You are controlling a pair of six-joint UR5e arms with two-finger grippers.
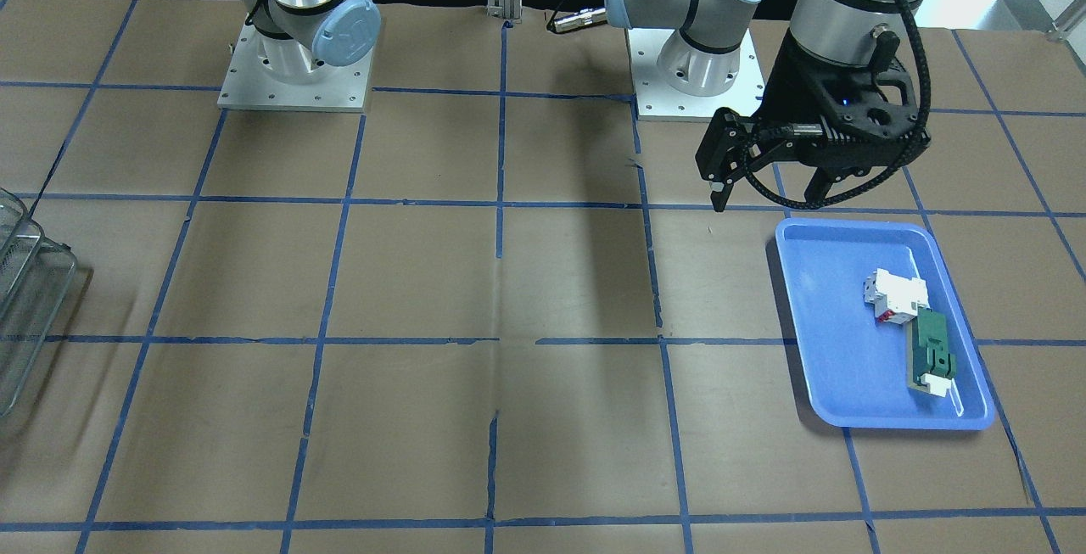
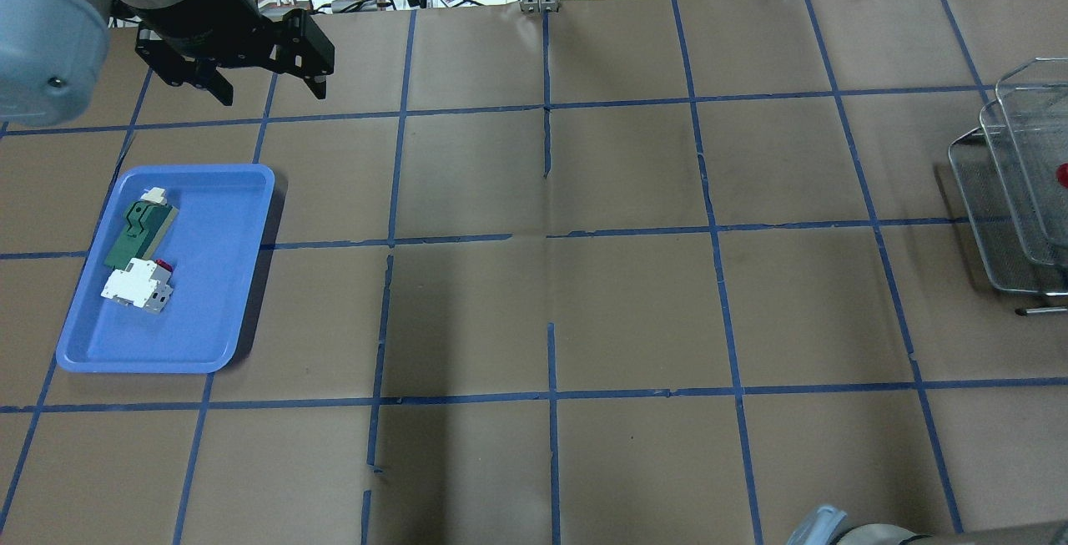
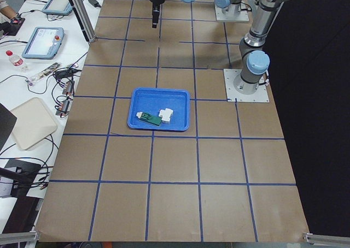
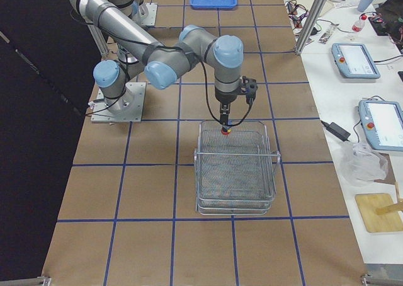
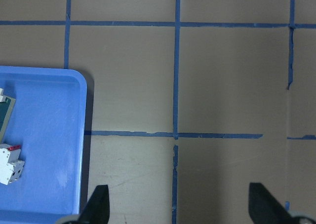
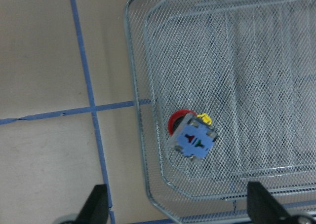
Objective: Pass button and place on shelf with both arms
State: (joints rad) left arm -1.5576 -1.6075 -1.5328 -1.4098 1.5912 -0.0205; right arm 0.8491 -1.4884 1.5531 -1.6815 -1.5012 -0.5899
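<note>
The button (image 6: 190, 134) lies in the wire-mesh shelf (image 6: 133, 86) near its corner, with the red cap down and the blue terminal end facing the camera. My right gripper (image 6: 177, 209) is open and empty, and hovers right above the button (image 4: 225, 131) over the shelf (image 4: 236, 166). In the overhead view only the red cap (image 2: 1062, 175) shows in the shelf (image 2: 1001, 219) at the right edge. My left gripper (image 1: 764, 185) is open and empty. It hangs above the table between its base and the blue tray, and also shows in the overhead view (image 2: 271, 90).
A blue tray (image 1: 814, 350) holds a white block with red marks (image 1: 895, 295) and a green flat part (image 1: 933, 350). The tray also shows in the left wrist view (image 5: 49, 160). The brown table carries blue tape lines. Cables and tablets lie beyond its far edge.
</note>
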